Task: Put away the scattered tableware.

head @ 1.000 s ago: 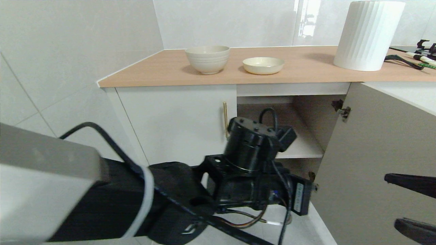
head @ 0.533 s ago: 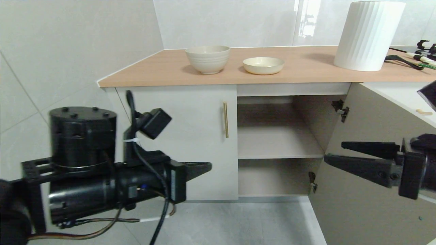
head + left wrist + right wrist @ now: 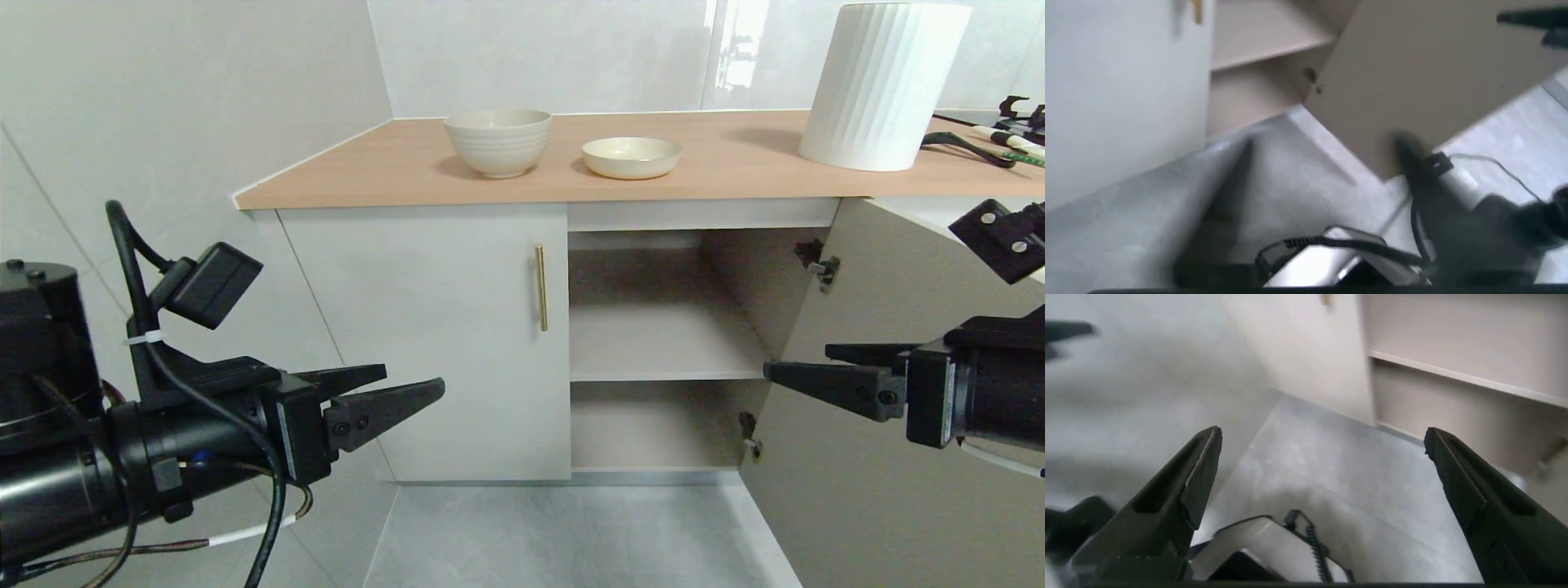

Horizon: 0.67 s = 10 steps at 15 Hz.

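Since a second ago the left arm had swung out of the middle of the head view, where it had blocked the open cupboard, and drawn back to the left side. The right arm had come in from the right edge. The tableware had not shifted.

The bowl (image 3: 497, 142), pale and ribbed, stood upright on the table (image 3: 367, 175) near its back left corner. The shallow dish (image 3: 631, 157), cream coloured, sat just beside it on the right, not touching it. Farther right on the same table stood a tall ribbed white container (image 3: 886, 82), well apart from both.

Below the table was the cupboard (image 3: 702, 214). Its left door (image 3: 424, 343) was closed and carried a slim brass handle (image 3: 540, 287). Its right door (image 3: 882, 457) hung wide open, showing a bare shelf (image 3: 661, 347) and a lower compartment above the grey floor (image 3: 571, 539).

The left pincer (image 3: 412, 378) hung low in front of the closed door, pointing toward the cupboard, its jaws parted wide and gripping nothing. The right pincer (image 3: 796, 361) hung in front of the open door at about shelf height, pointing left. The right wrist view showed its jaws spread wide and holding nothing. Both pincers were well below the bowl and the dish.
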Tool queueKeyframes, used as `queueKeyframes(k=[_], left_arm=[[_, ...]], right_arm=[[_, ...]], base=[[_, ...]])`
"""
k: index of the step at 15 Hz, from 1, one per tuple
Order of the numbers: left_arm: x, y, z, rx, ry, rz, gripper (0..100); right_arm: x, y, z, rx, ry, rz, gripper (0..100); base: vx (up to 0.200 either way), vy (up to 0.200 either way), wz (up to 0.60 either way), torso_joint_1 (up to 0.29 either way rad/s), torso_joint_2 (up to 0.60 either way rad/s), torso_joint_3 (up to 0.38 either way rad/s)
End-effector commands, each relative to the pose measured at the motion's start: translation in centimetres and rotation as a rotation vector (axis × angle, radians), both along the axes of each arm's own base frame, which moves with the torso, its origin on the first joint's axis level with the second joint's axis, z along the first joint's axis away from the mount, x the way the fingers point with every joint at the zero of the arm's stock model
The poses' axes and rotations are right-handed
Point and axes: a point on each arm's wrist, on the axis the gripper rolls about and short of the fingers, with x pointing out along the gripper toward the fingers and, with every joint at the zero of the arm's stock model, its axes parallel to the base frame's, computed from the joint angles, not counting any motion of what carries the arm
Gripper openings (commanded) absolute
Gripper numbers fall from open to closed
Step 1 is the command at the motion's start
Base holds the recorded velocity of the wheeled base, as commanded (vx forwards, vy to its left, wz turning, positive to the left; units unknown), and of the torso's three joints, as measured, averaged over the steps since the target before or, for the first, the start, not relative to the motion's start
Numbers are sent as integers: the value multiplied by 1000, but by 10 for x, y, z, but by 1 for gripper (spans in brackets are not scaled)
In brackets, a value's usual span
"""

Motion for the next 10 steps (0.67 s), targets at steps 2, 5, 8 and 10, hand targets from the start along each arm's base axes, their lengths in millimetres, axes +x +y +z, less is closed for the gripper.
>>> queueKeyframes(k=[2, 5, 8, 10], left_arm=[[2, 5, 3, -5, -9, 29, 100], [2, 6, 3, -1, -7, 28, 100], [0, 10, 6, 0, -12, 41, 100], [2, 14, 9, 3, -5, 67, 100]], right_arm=[[2, 1, 0, -11, 2, -30, 100], [1, 0, 1, -10, 0, -30, 100], [0, -1, 1, -8, -3, -28, 100], [-1, -1, 0, -9, -3, -26, 100]], base=[[0, 0, 0, 0, 0, 0], [0, 0, 0, 0, 0, 0], [67, 0, 0, -1, -1, 1], [200, 0, 0, -2, -5, 2]])
